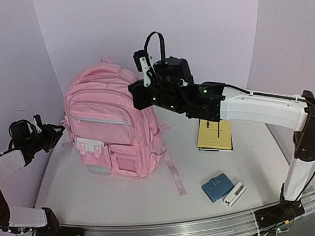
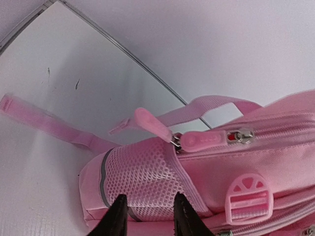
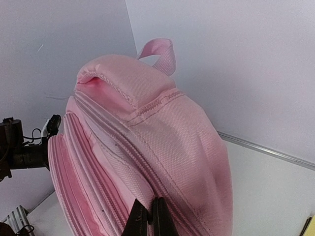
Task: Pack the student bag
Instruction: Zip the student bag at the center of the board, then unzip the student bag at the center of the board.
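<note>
Right pincer (image 3: 149, 215), clenched, sits on the upright pink backpack (image 1: 112, 123), handle up, arm stretched leftward; left pincer (image 2: 148, 197) parted beside its mesh pocket (image 2: 142, 177).

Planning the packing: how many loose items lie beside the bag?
3: yellow book right of the bag, blue case near the front edge, white device beside it. The bag may hide more.

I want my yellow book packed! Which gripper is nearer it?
Right. The right gripper is at the student bag's side facing the yellow book; the left gripper, at its far side.
</note>
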